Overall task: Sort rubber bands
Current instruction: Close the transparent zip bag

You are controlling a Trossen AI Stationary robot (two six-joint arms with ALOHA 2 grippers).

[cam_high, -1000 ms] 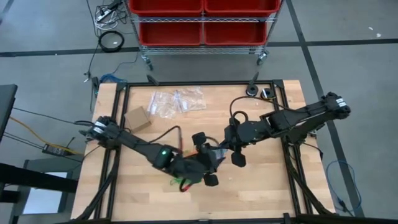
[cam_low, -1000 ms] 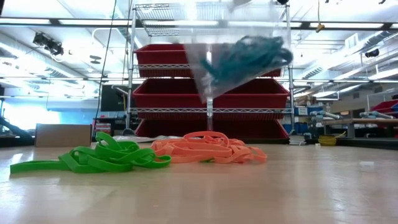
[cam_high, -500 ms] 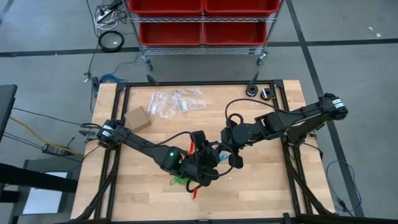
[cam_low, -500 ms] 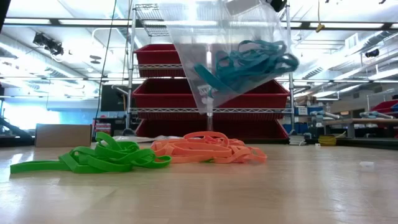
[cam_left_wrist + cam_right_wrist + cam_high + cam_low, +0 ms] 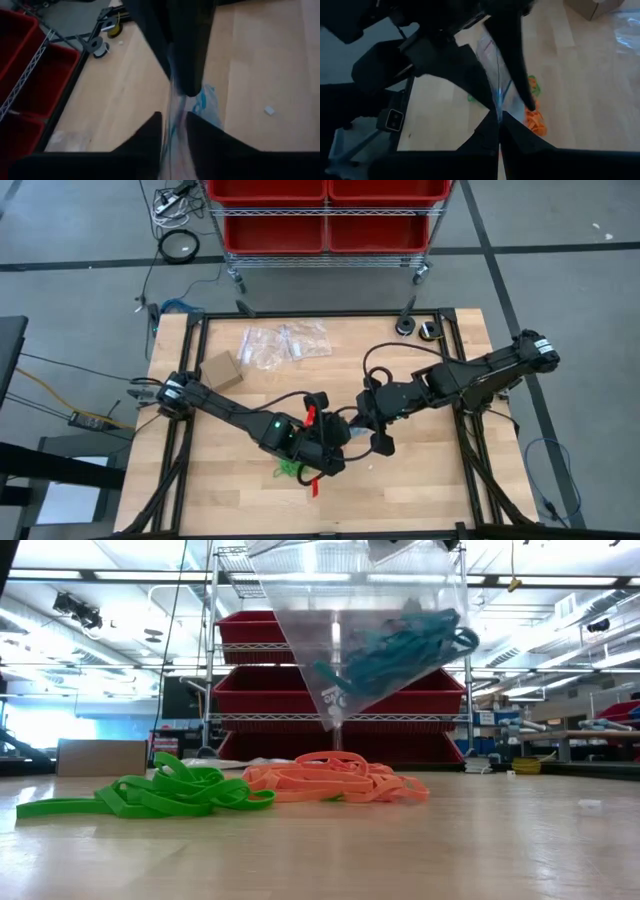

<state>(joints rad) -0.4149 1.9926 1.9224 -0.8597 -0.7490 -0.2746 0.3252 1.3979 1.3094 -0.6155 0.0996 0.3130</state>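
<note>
A clear plastic bag point(image 5: 350, 630) with blue rubber bands point(image 5: 400, 640) inside hangs above the table's middle. My right gripper point(image 5: 362, 423) is shut on it. My left gripper point(image 5: 325, 442) stands next to the right one, and in the left wrist view the bag's film point(image 5: 173, 107) runs through the narrow gap between its two fingers. I cannot tell whether those fingers touch the film. Below the bag, a green pile of rubber bands point(image 5: 160, 795) and an orange pile point(image 5: 335, 780) lie on the wood. My right gripper pinches the bag's upper edge point(image 5: 498, 107) between its two shut fingers, slanting down from the table's right side. The bag hangs below the fingers, clear of the table, with the blue bands sagging in its lower part.
A cardboard box point(image 5: 222, 370) and several empty clear bags point(image 5: 285, 342) lie near the table's far edge. A small black roll point(image 5: 404, 326) sits at the far right. A rack of red bins point(image 5: 325, 210) stands beyond the table. Bare wood lies to the near right.
My left gripper has tipped downward beside the bag's top. The bag has sunk a little and now spreads wider at its top, while the blue bands have stayed on the same side of it. The green and orange piles have not moved.
</note>
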